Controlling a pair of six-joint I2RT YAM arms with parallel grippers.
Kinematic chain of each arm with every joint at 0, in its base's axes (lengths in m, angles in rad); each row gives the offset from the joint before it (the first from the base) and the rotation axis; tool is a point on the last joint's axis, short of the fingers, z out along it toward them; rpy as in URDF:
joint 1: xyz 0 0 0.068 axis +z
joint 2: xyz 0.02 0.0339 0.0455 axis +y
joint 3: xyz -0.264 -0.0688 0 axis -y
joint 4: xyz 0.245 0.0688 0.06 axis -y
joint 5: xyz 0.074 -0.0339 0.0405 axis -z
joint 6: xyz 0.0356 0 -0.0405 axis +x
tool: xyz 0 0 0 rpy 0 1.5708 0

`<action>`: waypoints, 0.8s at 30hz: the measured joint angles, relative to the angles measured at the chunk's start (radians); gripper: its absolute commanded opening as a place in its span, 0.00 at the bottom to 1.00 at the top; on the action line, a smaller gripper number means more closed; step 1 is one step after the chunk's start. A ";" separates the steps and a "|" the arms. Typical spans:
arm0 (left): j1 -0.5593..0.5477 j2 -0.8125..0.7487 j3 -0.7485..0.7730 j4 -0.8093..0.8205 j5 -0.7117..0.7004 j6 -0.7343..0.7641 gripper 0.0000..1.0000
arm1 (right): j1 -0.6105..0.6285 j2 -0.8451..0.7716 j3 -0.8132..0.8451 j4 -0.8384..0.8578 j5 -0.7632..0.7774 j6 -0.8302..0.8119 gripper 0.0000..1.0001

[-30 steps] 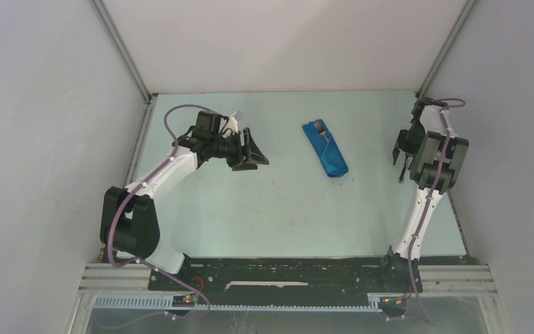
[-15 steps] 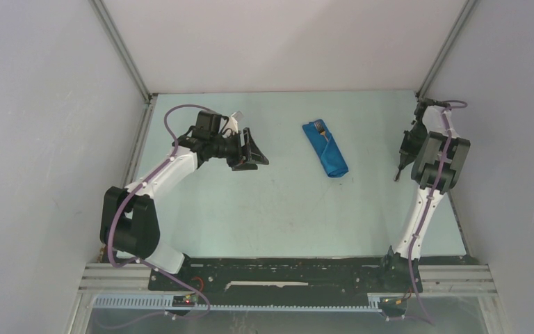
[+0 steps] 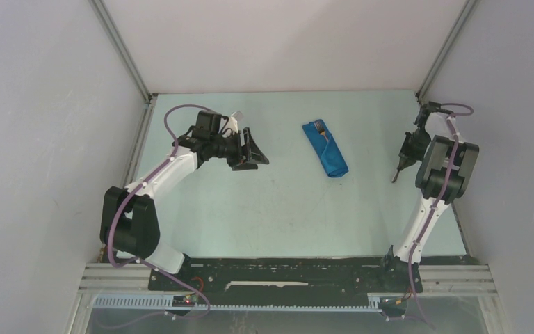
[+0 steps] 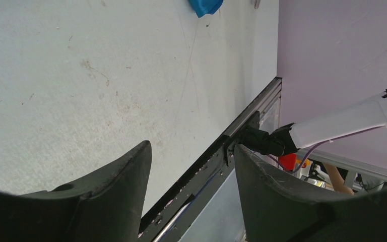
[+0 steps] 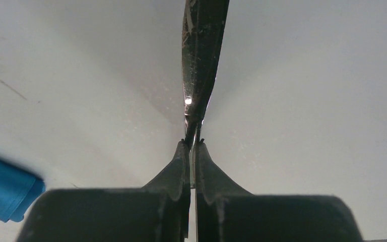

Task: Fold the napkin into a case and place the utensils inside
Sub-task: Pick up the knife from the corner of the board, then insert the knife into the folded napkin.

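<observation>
The napkin [image 3: 325, 148], bright blue, lies folded into a narrow case at the table's far middle. A small silvery utensil end [image 3: 322, 129], probably the fork, shows at its far opening. At the right side of the table, clear of the case, my right gripper [image 3: 402, 163] is shut on the silvery knife [image 3: 395, 175]. In the right wrist view the knife [image 5: 201, 55] runs straight out from the pinched fingertips of the right gripper [image 5: 192, 143], with the case's end [image 5: 2, 189] at the lower left. My left gripper [image 3: 254, 149] hovers open and empty to the left of the case.
Grey walls close in the table [image 3: 264, 209] on the left, back and right. A black base rail [image 3: 285, 271] runs along the near edge. In the left wrist view the left gripper [image 4: 191, 156] looks across bare table towards the napkin's tip [image 4: 205, 6] and the right arm's base [image 4: 267, 141].
My right gripper has shut on the knife, and its elbow has swung a little to the right. The left arm and the case have not moved.
</observation>
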 measured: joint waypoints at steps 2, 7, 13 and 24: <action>0.000 0.000 0.000 0.003 0.000 -0.002 0.66 | 0.000 -0.015 -0.005 0.015 -0.010 0.000 0.00; 0.000 0.000 0.000 0.004 0.000 -0.006 0.66 | 0.021 -0.040 -0.014 0.047 -0.021 -0.004 0.00; 0.000 0.000 0.000 0.006 0.000 -0.006 0.66 | 0.085 -0.049 -0.014 0.084 -0.036 -0.026 0.00; 0.000 0.000 0.000 0.014 0.000 -0.006 0.66 | 0.261 -0.049 0.103 0.106 -0.100 -0.049 0.20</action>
